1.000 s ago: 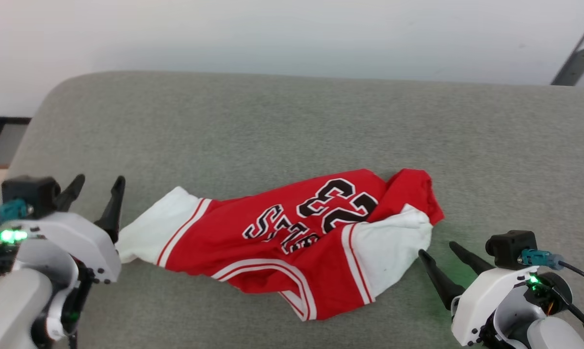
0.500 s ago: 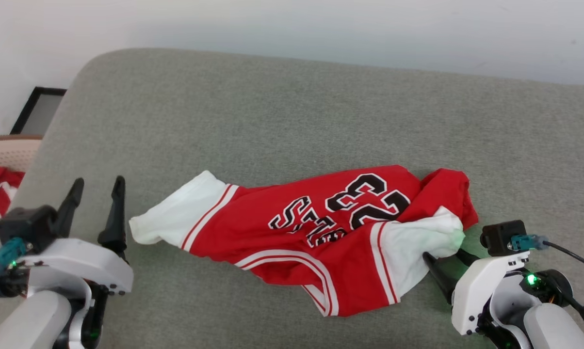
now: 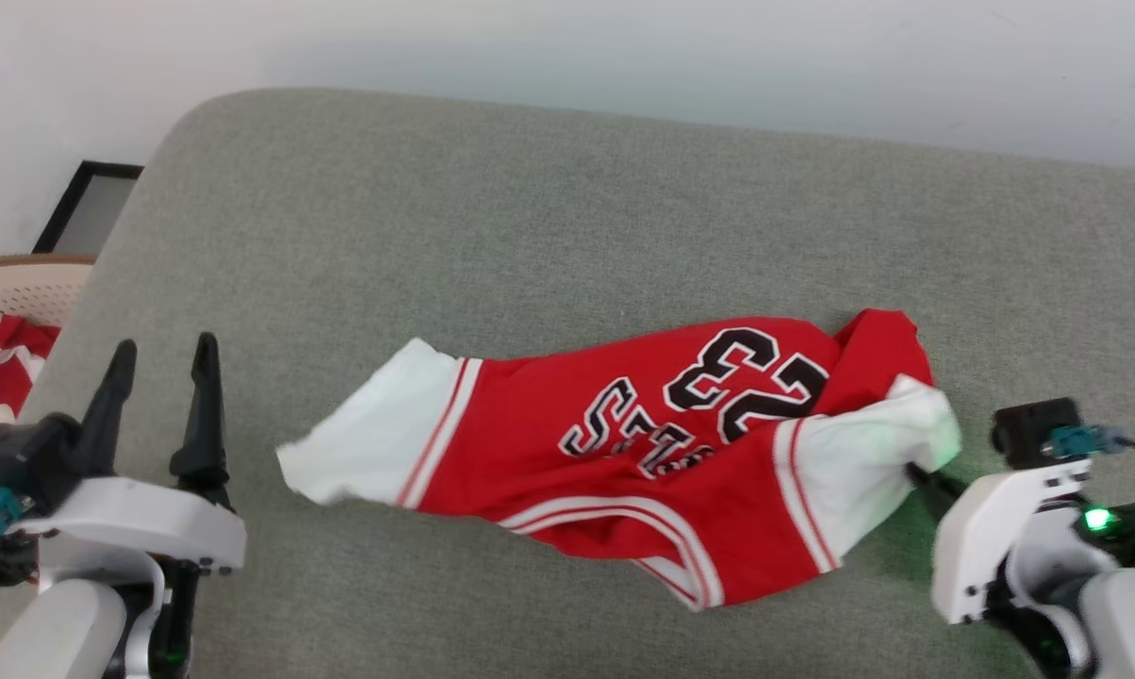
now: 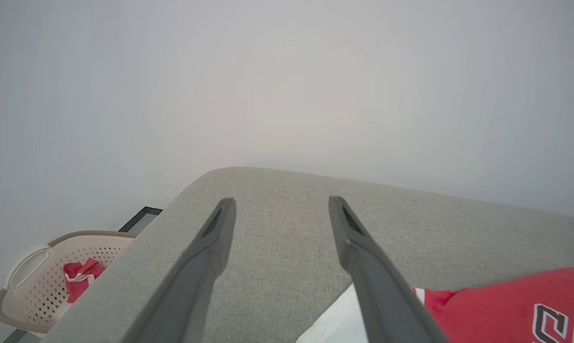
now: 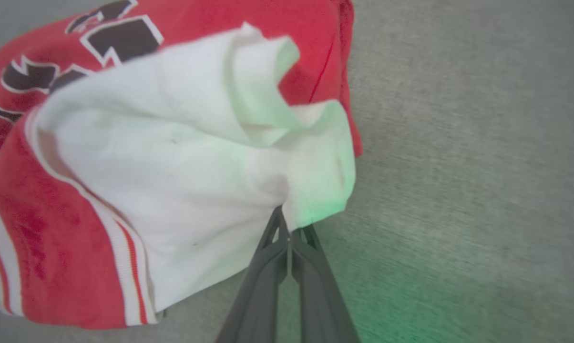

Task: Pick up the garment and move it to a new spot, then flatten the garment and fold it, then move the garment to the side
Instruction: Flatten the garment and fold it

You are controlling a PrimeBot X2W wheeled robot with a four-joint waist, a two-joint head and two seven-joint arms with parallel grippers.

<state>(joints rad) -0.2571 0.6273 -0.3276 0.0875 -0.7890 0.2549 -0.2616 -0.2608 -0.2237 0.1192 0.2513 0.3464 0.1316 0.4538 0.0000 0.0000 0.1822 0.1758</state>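
The garment, a red jersey with white sleeves and black "23" print, lies crumpled across the grey cushion. My right gripper at the lower right is shut on the edge of the garment's white sleeve; the right wrist view shows the right gripper with both fingers pressed together into the cloth. My left gripper stands open at the lower left, apart from the other white sleeve. In the left wrist view the left gripper has nothing between its spread fingers and the garment lies at lower right.
A beige perforated laundry basket holding red cloth stands off the cushion's left edge, also the basket in the left wrist view. A dark-framed panel leans by the white wall. Bare cushion stretches behind the garment.
My right gripper moved onto the white sleeve and shut on it. The camera turned, shifting the whole scene and bringing the basket into view. The left gripper stayed open.
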